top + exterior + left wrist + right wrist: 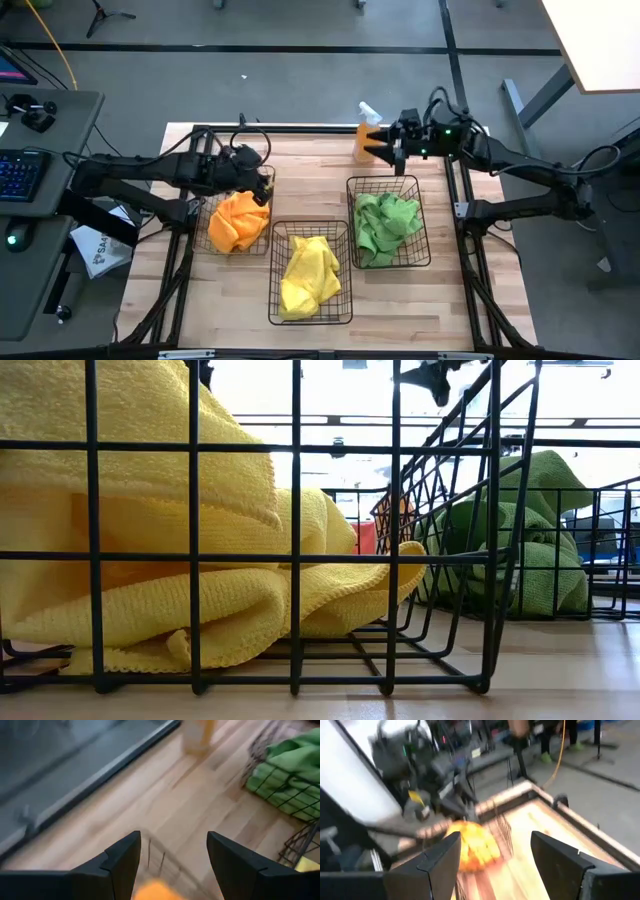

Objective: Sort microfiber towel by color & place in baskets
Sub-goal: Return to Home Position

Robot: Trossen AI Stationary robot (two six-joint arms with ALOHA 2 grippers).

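Three black wire baskets stand on the wooden table. The left basket holds an orange towel, the middle basket a yellow towel and the right basket a green towel. My left gripper hovers open over the far edge of the orange towel's basket; a bit of orange shows below its fingers. My right gripper is open and raised over the table's far edge, facing the orange towel across the table.
An orange spray bottle with a white trigger stands at the table's far edge, under or beside my right gripper. Bare wood lies between the baskets and the far edge. In the low view the yellow towel's basket fills the foreground.
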